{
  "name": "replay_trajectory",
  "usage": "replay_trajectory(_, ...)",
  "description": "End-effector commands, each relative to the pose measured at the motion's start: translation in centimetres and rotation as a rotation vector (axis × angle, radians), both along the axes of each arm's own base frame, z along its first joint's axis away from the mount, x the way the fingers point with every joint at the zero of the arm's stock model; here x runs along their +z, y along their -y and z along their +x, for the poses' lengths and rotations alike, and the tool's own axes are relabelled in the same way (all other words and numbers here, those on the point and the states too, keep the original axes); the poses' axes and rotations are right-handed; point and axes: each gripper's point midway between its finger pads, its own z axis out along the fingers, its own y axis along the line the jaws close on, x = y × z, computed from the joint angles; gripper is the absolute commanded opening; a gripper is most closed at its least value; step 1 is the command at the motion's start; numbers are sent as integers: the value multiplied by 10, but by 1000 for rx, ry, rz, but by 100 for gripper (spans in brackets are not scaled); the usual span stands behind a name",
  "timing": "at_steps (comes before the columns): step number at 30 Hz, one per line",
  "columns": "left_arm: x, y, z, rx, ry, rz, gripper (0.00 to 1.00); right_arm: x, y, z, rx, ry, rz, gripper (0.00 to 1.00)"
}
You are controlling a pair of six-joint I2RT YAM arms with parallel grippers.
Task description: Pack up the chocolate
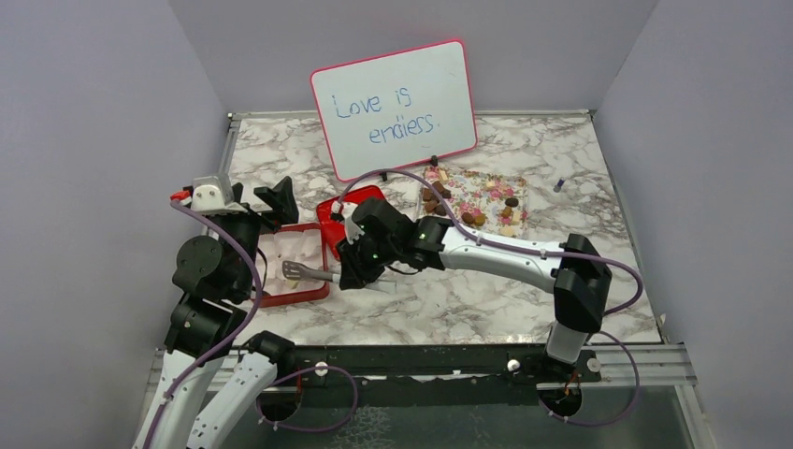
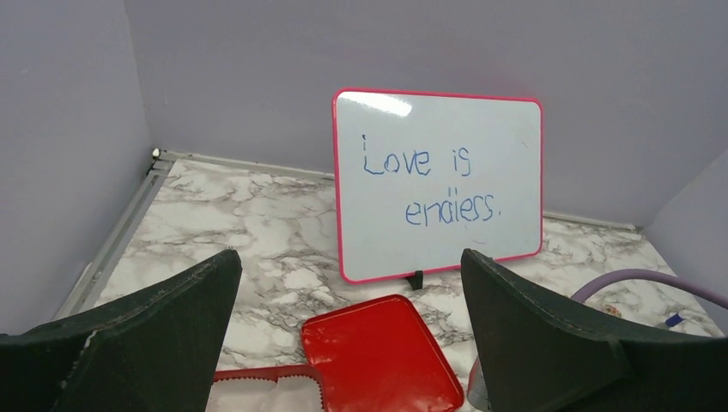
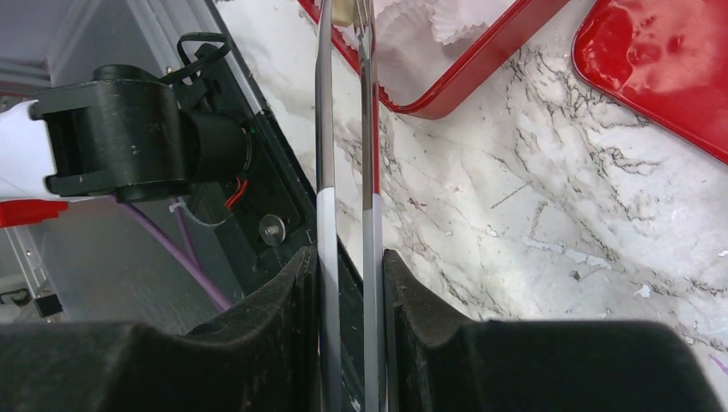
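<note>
The right gripper (image 3: 350, 268) is clenched on a pair of metal tongs (image 3: 325, 172); both black fingers (image 3: 292, 292) press the two blades close together, and the blades run straight out ahead of the jaws. Their tips reach over the near rim of the open red box (image 3: 481, 64), which is lined with white paper cups (image 3: 451, 17). A small cream-coloured bit sits between the tong tips at the very edge of the wrist view; I can't tell what it is.

The chocolate (image 1: 435, 196) lies well apart from those jaws, behind the right wrist and off toward the back wall. It is scattered in dark and lighter brown pieces on the flower-patterned tray (image 1: 488, 190). The glossy red lid (image 1: 333, 221) lies flat just beside the right gripper, between the box and the tray.

The left gripper (image 2: 350, 262) is released, its jaws spread wide with nothing between them. It is raised above the marble table (image 2: 257, 232); below and ahead of the jaws lie the lid and a corner of the box. Farther ahead stands a pink-framed whiteboard (image 2: 438, 184) reading "Love is endless."
</note>
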Motion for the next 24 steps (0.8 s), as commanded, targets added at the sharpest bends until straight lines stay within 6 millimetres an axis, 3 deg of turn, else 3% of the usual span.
replay_trajectory(1,7,-4,-4,14,30,7,99,11,-19,0,40,21,44,24)
replay_trajectory(15,-2,-6,-3,24,23,22,99,-9,-30,-3,57,8,0,27)
replay_trajectory(24,-6,-4,-1,24,19,44,99,-8,-32,1,41,13,-6,35)
